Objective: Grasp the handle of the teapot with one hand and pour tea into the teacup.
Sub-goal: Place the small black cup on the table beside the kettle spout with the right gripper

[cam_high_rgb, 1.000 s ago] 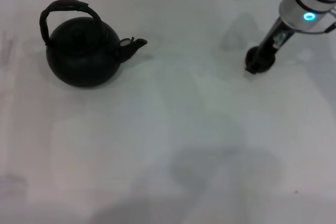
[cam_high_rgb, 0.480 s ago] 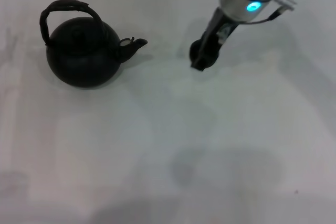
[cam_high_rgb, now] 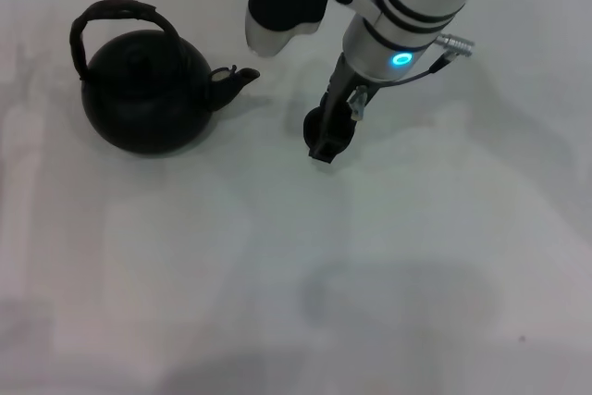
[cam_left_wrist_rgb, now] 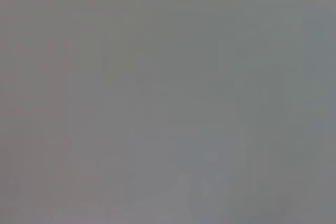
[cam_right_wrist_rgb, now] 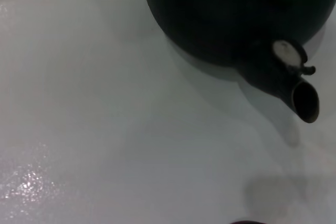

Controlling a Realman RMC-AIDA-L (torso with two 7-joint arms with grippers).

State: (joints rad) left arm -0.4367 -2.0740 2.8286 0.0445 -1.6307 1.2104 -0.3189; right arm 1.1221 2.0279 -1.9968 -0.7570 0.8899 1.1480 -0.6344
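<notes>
The round black teapot (cam_high_rgb: 143,94) stands at the left of the white table, its spout (cam_high_rgb: 236,79) pointing right and its arched handle (cam_high_rgb: 116,14) upright over the lid. My right gripper (cam_high_rgb: 328,136) is to the right of the spout, just above the table, with its dark fingers shut on the tiny dark teacup (cam_high_rgb: 319,123). The right wrist view shows the teapot's belly (cam_right_wrist_rgb: 231,9) and the spout's mouth (cam_right_wrist_rgb: 304,100) from close by. The left gripper is out of view; the left wrist view shows only plain grey.
The white table (cam_high_rgb: 277,275) stretches bare in front of the teapot and the gripper. My right arm's white and black body (cam_high_rgb: 407,6) hangs over the table's far middle and hides what lies behind it.
My right arm has swept left across the table with the teacup, from the far right to a spot just right of the teapot's spout. The teapot has not moved.
</notes>
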